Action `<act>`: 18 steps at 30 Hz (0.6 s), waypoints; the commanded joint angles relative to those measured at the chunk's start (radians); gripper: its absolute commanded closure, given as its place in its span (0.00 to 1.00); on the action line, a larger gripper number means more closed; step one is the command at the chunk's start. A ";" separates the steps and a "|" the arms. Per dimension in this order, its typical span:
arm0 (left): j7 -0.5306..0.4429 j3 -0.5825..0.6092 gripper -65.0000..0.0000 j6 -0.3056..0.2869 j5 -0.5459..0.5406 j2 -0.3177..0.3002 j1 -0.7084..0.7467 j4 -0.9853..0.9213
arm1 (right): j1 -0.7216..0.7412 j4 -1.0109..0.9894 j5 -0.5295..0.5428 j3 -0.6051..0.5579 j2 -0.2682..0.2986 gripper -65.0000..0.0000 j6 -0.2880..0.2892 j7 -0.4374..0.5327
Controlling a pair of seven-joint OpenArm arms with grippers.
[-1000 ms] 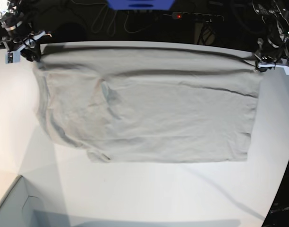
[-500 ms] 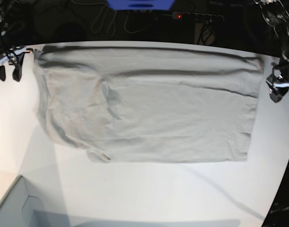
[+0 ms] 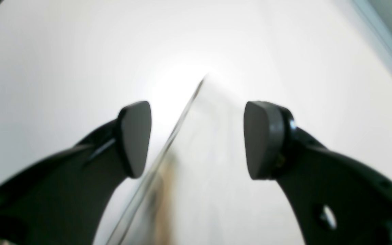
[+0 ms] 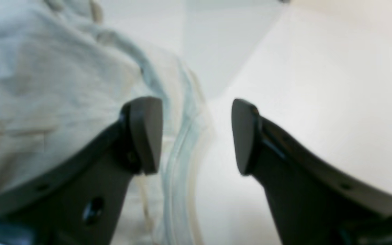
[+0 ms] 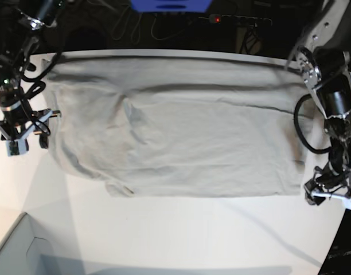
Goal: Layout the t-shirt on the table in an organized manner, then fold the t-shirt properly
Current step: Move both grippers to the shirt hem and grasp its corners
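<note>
The light grey-beige t-shirt (image 5: pixel 181 132) lies spread flat across the white table (image 5: pixel 192 229), with small creases near its left part. My right gripper (image 5: pixel 25 136) hovers at the shirt's left edge. In its wrist view it (image 4: pixel 197 136) is open, with the shirt (image 4: pixel 46 85) to the left and the hem running under the gap. My left gripper (image 5: pixel 327 196) is by the shirt's near right corner. Seen from its own wrist it (image 3: pixel 197 139) is open over a blurred shirt (image 3: pixel 209 177) edge. Neither holds anything.
A pale box corner (image 5: pixel 15 252) sits at the near left of the table. Dark cables and a power strip (image 5: pixel 233 20) lie beyond the far edge. The table's curved edge runs close to the left gripper on the right.
Both grippers have opened and let go of the shirt's far corners. Each has moved toward the near side along its own edge of the shirt. The shirt stayed flat.
</note>
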 commanded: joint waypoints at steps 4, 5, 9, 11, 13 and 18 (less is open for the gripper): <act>-0.182 0.088 0.37 0.003 0.096 -0.014 -0.092 -0.208 | 0.117 -0.116 -0.076 -0.027 0.016 0.49 -0.001 0.020; -0.213 0.099 0.37 0.003 0.105 -0.014 -0.103 -0.252 | 0.143 -0.144 -0.099 -0.029 0.018 0.49 -0.001 0.021; -0.323 0.112 0.37 0.003 0.119 -0.014 -0.121 -0.390 | 0.234 -0.248 -0.149 -0.027 0.022 0.49 -0.001 0.023; -0.352 0.112 0.37 0.006 0.119 -0.016 -0.120 -0.418 | 0.257 -0.274 -0.149 -0.029 0.038 0.49 -0.001 0.023; -0.360 0.112 0.37 0.006 0.119 -0.017 -0.117 -0.427 | 0.278 -0.285 -0.149 -0.029 0.044 0.49 -0.001 0.024; -0.358 0.112 0.37 0.004 0.119 -0.028 -0.103 -0.429 | 0.320 -0.288 -0.149 -0.030 0.044 0.49 -0.001 0.024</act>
